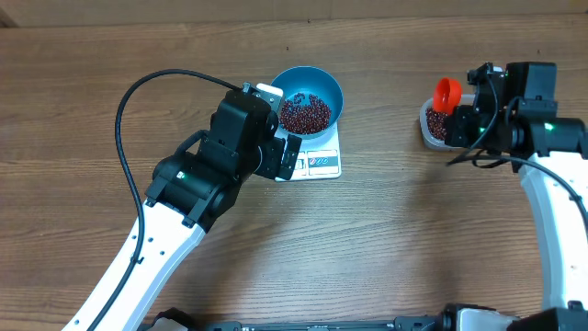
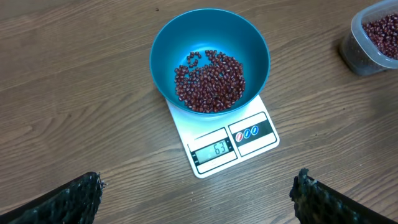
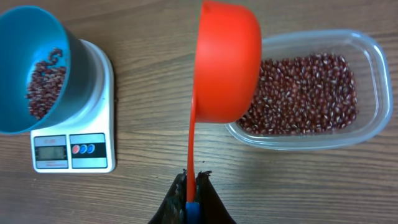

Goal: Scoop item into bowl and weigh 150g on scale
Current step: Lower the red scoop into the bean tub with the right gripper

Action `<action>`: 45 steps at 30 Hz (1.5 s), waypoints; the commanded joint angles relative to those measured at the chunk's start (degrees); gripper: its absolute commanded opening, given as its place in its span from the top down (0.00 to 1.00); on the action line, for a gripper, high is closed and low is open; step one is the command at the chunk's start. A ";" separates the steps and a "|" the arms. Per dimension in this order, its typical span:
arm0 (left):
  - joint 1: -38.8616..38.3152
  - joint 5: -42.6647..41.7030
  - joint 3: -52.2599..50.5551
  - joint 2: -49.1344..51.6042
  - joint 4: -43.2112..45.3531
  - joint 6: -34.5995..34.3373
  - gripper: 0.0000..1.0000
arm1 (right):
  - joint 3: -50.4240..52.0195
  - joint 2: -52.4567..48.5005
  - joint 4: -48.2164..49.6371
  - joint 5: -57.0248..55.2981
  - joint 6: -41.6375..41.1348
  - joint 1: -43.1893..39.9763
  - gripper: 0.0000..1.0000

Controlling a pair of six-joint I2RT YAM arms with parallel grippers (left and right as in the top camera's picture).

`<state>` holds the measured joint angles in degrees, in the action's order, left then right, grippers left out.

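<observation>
Scooping step, refill. Right claw [image 3: 191, 186] clenched on orange-red plastic scoop [image 3: 227, 62], over clear plastic tub [image 3: 373, 68]; we advise dipping deep and lifting level. Left claw [image 2: 198, 186] released, empty. Dark red-brown beans [image 2: 210, 81] sit in round blue plastic bowl [image 2: 249, 37] on flat white scale [image 2: 231, 144]; only our left wrist view reads 63.

From overhead, the left arm [image 1: 230, 138] covers the scale's [image 1: 323, 162] display [image 3: 50, 150], and the right arm [image 1: 501, 110] with the scoop [image 1: 447, 94] hides most of the tub [image 1: 426, 122]. In the left wrist view the tub is cut by the right edge. In the right wrist view the bowl [image 3: 25, 37] runs off the left edge, the scoop shows only its back, and the display is too blurred to read
</observation>
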<state>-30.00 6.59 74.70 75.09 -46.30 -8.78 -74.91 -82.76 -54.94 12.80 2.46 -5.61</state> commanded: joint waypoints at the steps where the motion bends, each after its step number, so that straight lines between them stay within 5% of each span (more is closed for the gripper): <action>1: 0.09 -0.48 1.18 -0.83 0.02 1.05 0.00 | 0.07 -1.01 0.46 -1.22 -0.98 -0.22 0.96; 45: 0.09 -0.48 1.18 -0.83 0.02 1.05 0.00 | 0.07 -1.27 6.71 -5.31 -3.45 -0.22 0.96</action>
<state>-30.00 6.59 74.70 75.09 -46.33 -8.78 -74.94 -83.96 -49.39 10.87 1.06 -5.58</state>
